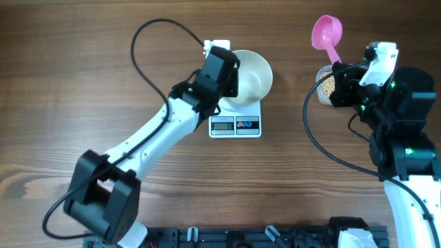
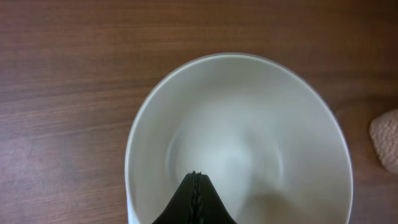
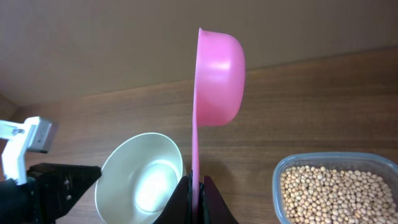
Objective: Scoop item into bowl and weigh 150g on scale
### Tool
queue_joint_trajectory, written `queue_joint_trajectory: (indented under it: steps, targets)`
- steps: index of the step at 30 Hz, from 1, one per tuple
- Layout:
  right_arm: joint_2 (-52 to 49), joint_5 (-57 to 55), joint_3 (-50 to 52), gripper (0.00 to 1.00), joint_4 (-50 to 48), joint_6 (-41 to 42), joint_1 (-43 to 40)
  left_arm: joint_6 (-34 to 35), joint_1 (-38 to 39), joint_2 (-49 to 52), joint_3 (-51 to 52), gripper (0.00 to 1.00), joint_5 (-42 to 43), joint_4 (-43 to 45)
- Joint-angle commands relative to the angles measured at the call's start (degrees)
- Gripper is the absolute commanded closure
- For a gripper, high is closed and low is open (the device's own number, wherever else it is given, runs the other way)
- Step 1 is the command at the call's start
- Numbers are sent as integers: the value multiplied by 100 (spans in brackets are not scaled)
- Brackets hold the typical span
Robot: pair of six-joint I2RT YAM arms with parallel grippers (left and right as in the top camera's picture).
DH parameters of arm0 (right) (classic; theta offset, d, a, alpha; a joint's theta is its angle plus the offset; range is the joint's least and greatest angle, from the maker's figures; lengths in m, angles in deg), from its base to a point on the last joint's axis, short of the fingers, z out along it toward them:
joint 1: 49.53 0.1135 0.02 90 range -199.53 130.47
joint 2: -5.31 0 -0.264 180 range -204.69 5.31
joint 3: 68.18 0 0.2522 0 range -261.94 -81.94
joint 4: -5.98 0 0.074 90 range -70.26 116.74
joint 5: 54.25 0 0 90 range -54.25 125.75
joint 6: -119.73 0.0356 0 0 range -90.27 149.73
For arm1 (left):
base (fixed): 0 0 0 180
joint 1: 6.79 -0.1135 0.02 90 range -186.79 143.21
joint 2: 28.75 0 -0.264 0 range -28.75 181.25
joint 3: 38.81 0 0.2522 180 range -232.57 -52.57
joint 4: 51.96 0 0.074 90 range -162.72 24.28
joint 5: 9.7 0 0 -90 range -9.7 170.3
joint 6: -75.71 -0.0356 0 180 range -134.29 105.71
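Note:
The white bowl sits on the white scale and looks empty inside. My left gripper is shut, nothing shows between its fingers, and its tip hangs over the bowl's near inner side. My right gripper is shut on the thin handle of a pink scoop, held upright on edge and empty. In the overhead view the scoop points away from the right gripper. The beans fill a clear tub, partly hidden under the right wrist.
Brown wooden table all around. The left arm slants from the front left to the scale. The right arm's base stands at the front edge, right of centre. A blurred tan patch shows right of the bowl.

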Motion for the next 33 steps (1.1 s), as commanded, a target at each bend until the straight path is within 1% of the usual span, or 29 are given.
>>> queue_joint_trajectory:
  steps: [1, 11, 15, 18, 27, 33]
  targets:
    - [-57, 133, -81, 96, -59, 55, -22, -481, 15, 442, -411, 96, 170, -271]
    - [-57, 133, -81, 96, -70, 168, -22, -682, 11, 785, -446, 96, 162, -498]
    - [-57, 133, -81, 96, -68, 166, -22, -680, 11, 887, -446, 96, -184, -866]
    - [-57, 133, -81, 96, -68, 166, -22, -684, 11, 892, -446, 96, -376, -984]
    - [-57, 133, -81, 96, -66, 155, -22, -656, 35, 881, -446, 96, -387, -907]
    - [-57, 133, -81, 96, -66, 114, -22, -660, 186, 800, -446, 96, -348, -481]
